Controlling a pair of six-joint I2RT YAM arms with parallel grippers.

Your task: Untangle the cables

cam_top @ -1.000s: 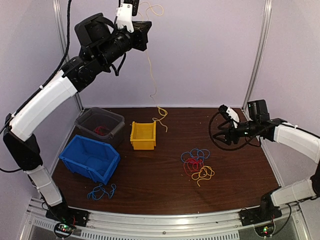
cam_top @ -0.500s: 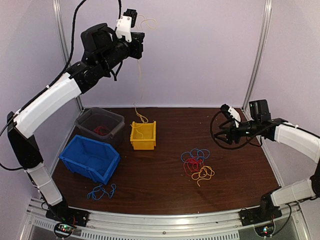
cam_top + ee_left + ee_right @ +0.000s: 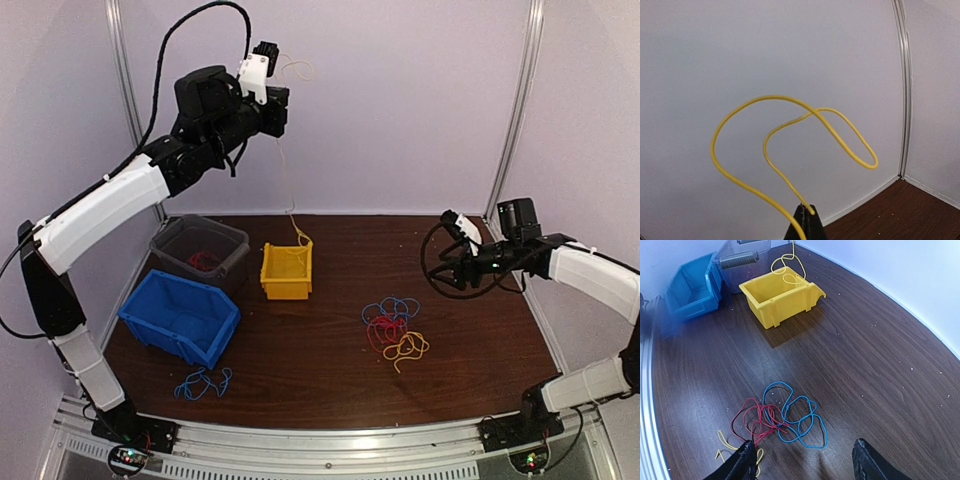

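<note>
My left gripper is raised high by the back wall and shut on a yellow cable. The cable hangs down, and its lower loops reach the back of the yellow bin. In the left wrist view the shut fingertips pinch this cable, which loops above them. A bundle of blue, red and yellow-orange cables lies on the table. My right gripper hovers open to its right. In the right wrist view the blue and red strands lie just ahead of it.
A blue bin and a grey bin holding a red cable stand at the left. A loose blue cable lies in front of the blue bin. The yellow bin shows in the right wrist view with the hanging loops at its back.
My left gripper has dropped a little. The hanging yellow cable's lower end has swung from the table right of the yellow bin to the bin. The right arm has hardly moved.
</note>
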